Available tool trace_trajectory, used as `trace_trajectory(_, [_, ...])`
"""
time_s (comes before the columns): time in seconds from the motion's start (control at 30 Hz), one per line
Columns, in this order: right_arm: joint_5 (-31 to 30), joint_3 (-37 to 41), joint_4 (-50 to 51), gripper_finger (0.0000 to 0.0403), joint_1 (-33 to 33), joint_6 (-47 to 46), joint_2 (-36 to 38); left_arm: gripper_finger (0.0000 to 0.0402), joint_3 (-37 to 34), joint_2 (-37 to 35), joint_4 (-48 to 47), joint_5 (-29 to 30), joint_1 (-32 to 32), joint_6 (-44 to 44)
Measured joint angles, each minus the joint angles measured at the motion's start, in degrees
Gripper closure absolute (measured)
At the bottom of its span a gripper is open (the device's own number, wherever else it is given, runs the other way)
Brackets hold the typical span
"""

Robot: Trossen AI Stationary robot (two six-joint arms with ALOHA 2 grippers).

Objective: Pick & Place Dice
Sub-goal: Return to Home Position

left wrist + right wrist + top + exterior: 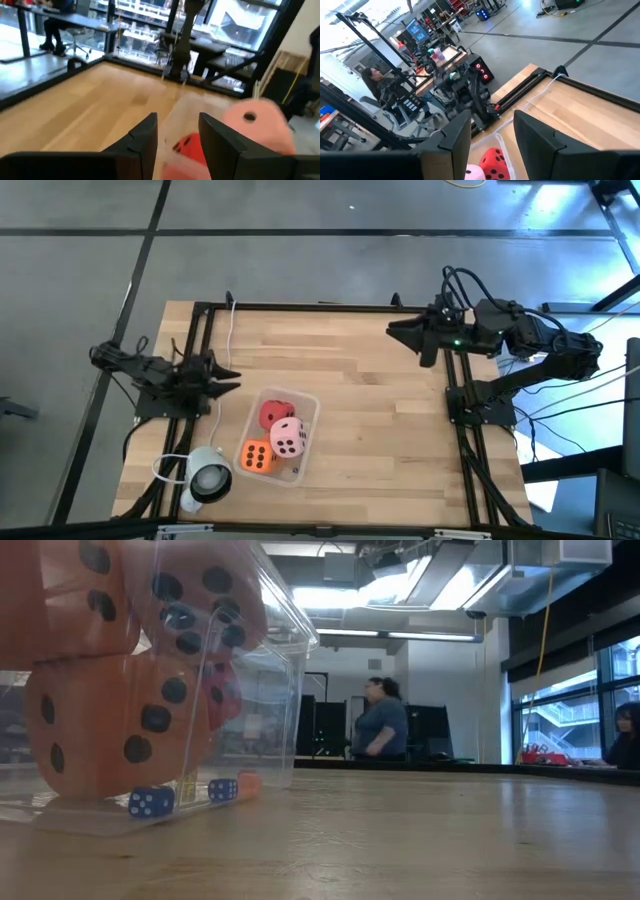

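Left gripper [230,380] moving and closing over the left edge of the pale wooden plank table [380,430], fingers parted a moderate gap, nothing held. Right gripper [395,332] over the far right edge, likewise parted and empty. Clear plastic bin [307,402] sits near the left gripper, just ahead of its tips, well apart from the right. Inside, touching one another: large red soft-looking die [272,413], large pale pink die [290,438], large orange die [256,456]; small blue dice [150,802] on the bin floor. Judgement: placing looks finished, homing in hand; next move calls for folding the arms clear, no grasp.
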State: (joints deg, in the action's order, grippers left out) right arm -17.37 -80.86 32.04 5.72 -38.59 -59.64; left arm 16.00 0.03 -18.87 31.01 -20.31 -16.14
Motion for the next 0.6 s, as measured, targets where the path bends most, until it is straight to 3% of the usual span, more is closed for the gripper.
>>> trace_trajectory(0.6, [1.9,0.0,-1.9,0.0254,0.0,-4.3,-1.7,0.0312,-15.1,0.9,23.0,-8.5,6.8,1.6])
